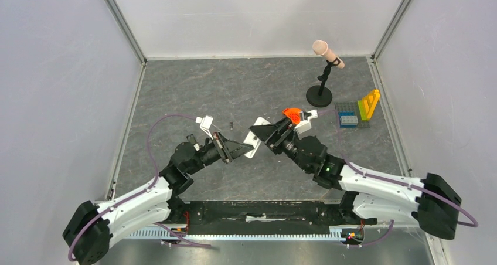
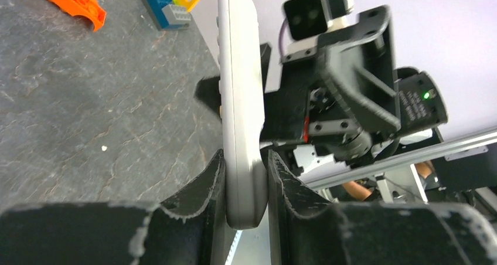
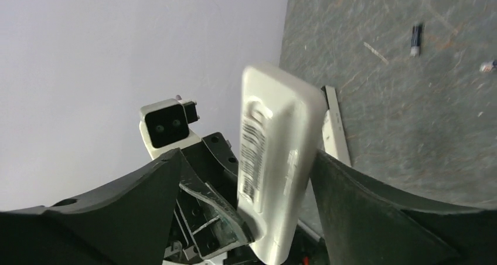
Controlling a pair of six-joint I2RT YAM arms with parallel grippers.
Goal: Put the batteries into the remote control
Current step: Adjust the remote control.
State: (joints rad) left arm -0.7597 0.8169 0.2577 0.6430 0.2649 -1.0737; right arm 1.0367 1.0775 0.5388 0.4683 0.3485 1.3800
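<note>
Remote control (image 2: 239, 101) hangs clear of the bench (image 1: 193, 89), held in the air between the two arms. The left claw (image 2: 246, 159) is clamped on the remote's near end, one pad on each broad face. The right claw (image 3: 245, 159) stands wide around the remote's other end. One finger is well apart from the remote, while the other is just beside or touching its long edge, I cannot tell which. That claw grips nothing.

The remote's labelled back faces the right wrist camera. Whether the battery recess there is open is not clear.

One dark battery (image 3: 416, 39) lies on the bench near the remote, on the left arm's side.

The remote looks light, stiff and smooth-skinned, so it probably slips and swings easily when pinched at one end alone. A firmer hold would likely cross its broad faces nearer the middle and leave the labelled back free for loading.

The battery is tiny, round and likely to roll. It is best pinched across its barrel at mid-length, with the ends left clear.
</note>
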